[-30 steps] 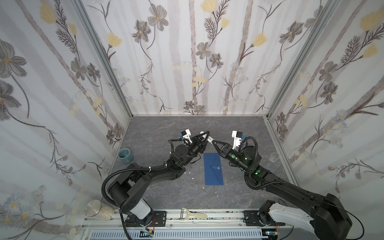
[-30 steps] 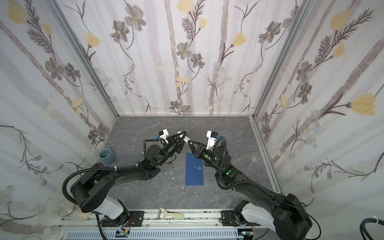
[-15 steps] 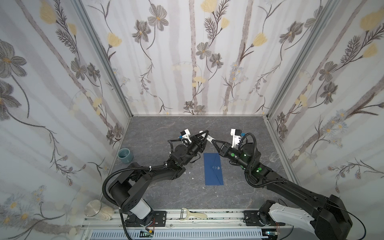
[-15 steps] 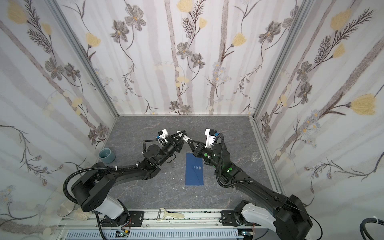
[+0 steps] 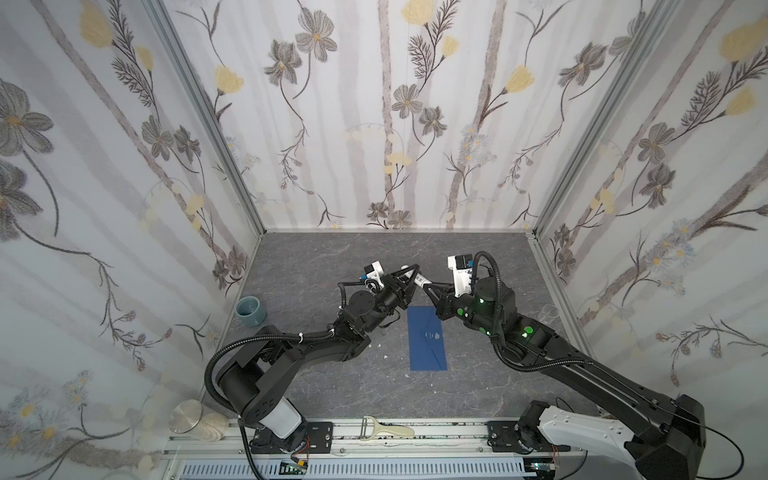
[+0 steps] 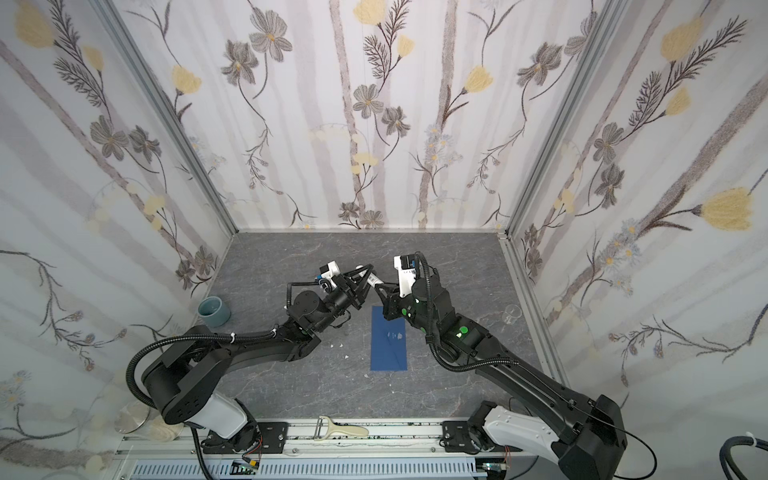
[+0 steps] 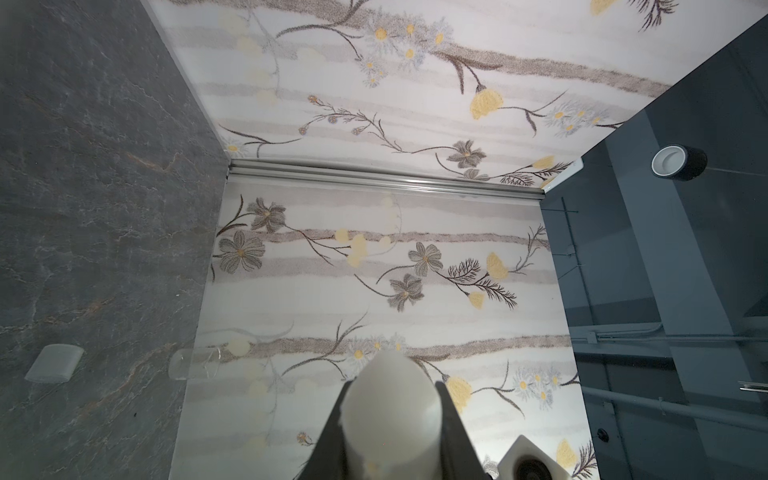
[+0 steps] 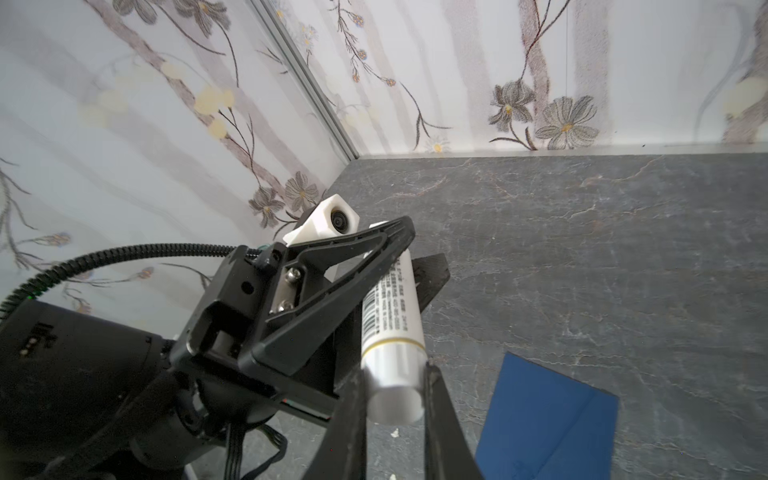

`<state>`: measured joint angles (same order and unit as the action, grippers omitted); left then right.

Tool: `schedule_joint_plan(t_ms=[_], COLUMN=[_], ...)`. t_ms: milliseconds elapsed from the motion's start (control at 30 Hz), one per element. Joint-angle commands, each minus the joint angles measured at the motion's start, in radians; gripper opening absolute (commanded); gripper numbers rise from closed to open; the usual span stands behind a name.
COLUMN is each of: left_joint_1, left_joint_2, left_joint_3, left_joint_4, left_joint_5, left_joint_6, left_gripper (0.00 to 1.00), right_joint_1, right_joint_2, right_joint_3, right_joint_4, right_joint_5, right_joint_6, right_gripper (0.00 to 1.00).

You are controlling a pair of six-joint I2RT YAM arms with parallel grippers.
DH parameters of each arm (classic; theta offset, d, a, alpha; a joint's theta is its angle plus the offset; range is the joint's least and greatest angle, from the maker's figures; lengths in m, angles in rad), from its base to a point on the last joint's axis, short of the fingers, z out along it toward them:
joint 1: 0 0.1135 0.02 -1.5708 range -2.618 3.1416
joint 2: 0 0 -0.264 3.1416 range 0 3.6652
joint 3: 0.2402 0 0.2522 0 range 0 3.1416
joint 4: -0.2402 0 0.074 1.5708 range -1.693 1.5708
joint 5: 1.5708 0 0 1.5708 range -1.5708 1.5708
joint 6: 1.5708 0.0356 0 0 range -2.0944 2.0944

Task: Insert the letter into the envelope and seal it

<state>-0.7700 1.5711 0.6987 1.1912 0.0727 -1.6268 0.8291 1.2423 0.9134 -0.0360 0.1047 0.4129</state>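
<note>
The dark blue envelope (image 5: 427,338) (image 6: 388,345) (image 8: 548,419) lies flat on the grey table with its flap down and a small pale mark at its centre. The letter is out of view. Above the envelope's far end, a white glue stick (image 5: 417,279) (image 6: 371,277) (image 8: 392,328) (image 7: 392,415) spans between both grippers. My left gripper (image 5: 411,272) (image 6: 365,272) (image 7: 395,386) (image 8: 399,232) is shut on its body. My right gripper (image 5: 426,286) (image 6: 379,286) (image 8: 395,374) is shut on its plain white end below the yellow ring.
A blue-grey cup (image 5: 250,311) (image 6: 214,311) stands by the left wall. A clear glass (image 5: 549,311) (image 6: 512,312) stands by the right wall. Small white scraps (image 5: 384,356) lie left of the envelope. A peeler (image 5: 386,428) rests on the front rail.
My right gripper has stayed on the free end of the glue stick and turned about it, its wrist camera swinging left. The left gripper has kept its hold and place.
</note>
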Motion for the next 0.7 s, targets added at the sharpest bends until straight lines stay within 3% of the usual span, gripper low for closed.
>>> schedule_joint_plan(t_ms=[0, 233, 667], left_joint_1=[-0.007, -0.008, -0.009], left_joint_2=[-0.008, -0.011, -0.023], left_joint_3=[0.013, 0.022, 0.027], left_joint_4=[0.013, -0.001, -0.018], left_joint_5=[0.113, 0.134, 0.161], left_joint_6=[0.002, 0.004, 0.005], left_gripper=[0.0, 0.0, 0.0], right_joint_1=[0.06, 0.178, 0.368], right_joint_2=[0.023, 0.083, 0.219], right_joint_3=[0.04, 0.099, 0.101], right_joint_4=[-0.05, -0.114, -0.06], right_joint_5=[0.203, 0.403, 0.841], right_joint_6=[-0.195, -0.371, -0.702], right_gripper=[0.07, 0.07, 0.06])
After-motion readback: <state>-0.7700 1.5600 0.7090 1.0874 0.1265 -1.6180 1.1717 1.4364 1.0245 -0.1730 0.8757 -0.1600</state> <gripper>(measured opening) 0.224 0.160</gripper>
